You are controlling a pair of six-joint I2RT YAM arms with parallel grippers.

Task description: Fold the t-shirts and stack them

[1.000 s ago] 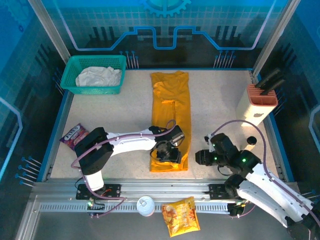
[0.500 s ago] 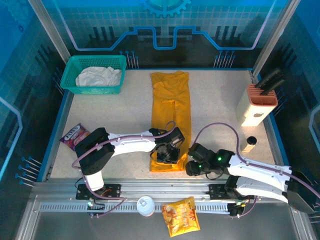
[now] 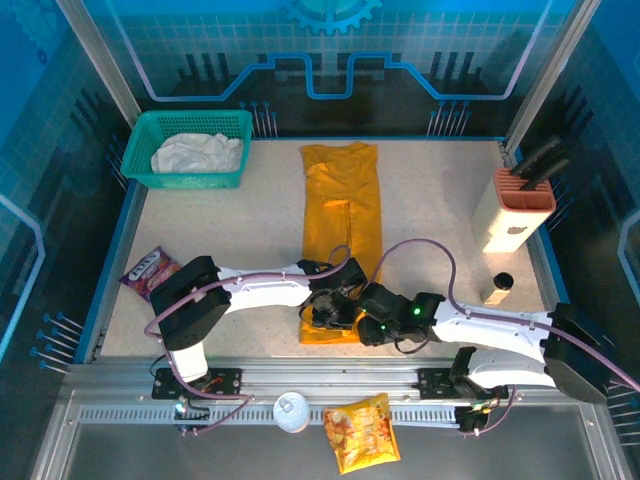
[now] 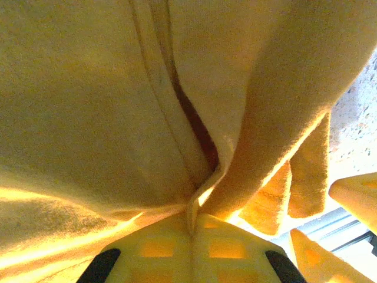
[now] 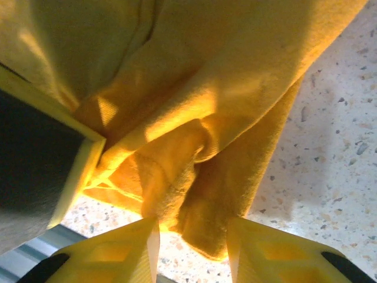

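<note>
The right gripper (image 5: 192,227) is arriving, fingers spread, at the near edge of the table (image 3: 220,260) beside the left gripper (image 4: 193,218) pinching the mustard t-shirt (image 3: 345,200), readying a fold.

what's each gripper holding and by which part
The left gripper is shut on the mustard t-shirt, pinching a fold at its near end. The right gripper is open around that end's edge, gripping nothing.
</note>
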